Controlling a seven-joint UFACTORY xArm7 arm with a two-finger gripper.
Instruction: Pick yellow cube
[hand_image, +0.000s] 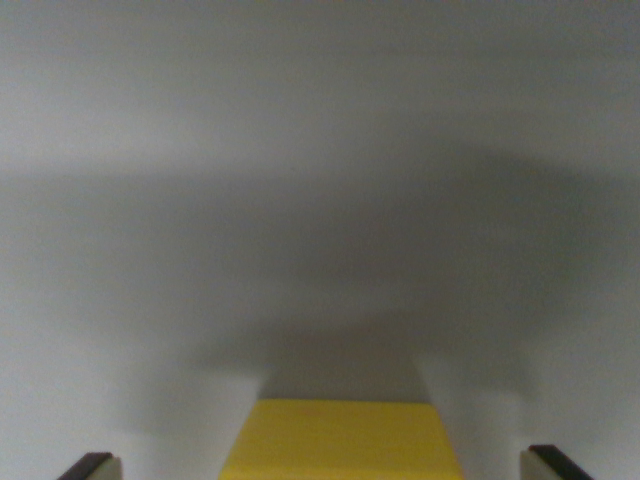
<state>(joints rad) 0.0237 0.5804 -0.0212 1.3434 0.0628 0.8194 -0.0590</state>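
Observation:
The yellow cube (341, 440) sits at the bottom centre of the wrist view, on a plain grey surface, cut off by the lower edge. My gripper (325, 465) is open around it. One fingertip (90, 467) shows at the bottom left and the other at the bottom right, each well apart from the cube's sides. Only one side face of the cube shows clearly.
The grey surface (320, 150) fills the rest of the view. A broad soft shadow lies across its middle, and a darker shadow sits just behind the cube.

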